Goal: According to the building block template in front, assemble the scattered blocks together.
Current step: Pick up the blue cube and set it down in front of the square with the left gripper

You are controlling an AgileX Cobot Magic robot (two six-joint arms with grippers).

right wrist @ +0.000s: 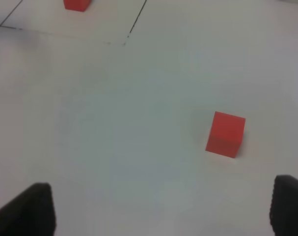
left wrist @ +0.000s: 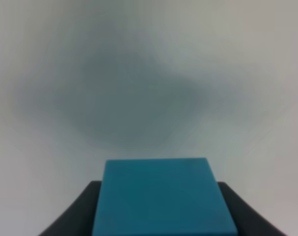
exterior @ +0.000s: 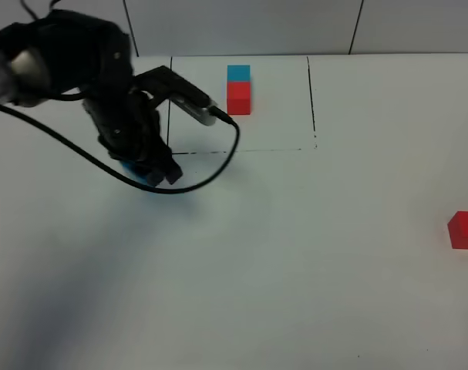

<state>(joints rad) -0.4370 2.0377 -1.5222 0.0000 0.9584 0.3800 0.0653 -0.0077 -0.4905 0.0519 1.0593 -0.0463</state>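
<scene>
Cyan cube: we see it held in the left gripper, left of centre in the high view, just below the lower left corner of the frame. We cannot tell whether it rests on the table or is lifted.
Left gripper: clamped on the cyan cube, with a dark finger showing on each side of it in the wrist view.
Red cube: alone at the right edge of the high view, well apart from the cyan cube, with nothing touching it.
Right gripper: jaws wide and holding nothing; the red cube sits on the table ahead of them.
Template: a cyan cube above a red one, touching, upper middle of the high view, inside the thin black frame.
Progress: we judge the job barely begun. One cube is gripped and none are joined.
Left to do: bring the two loose cubes together, cyan against red as the template shows.
</scene>
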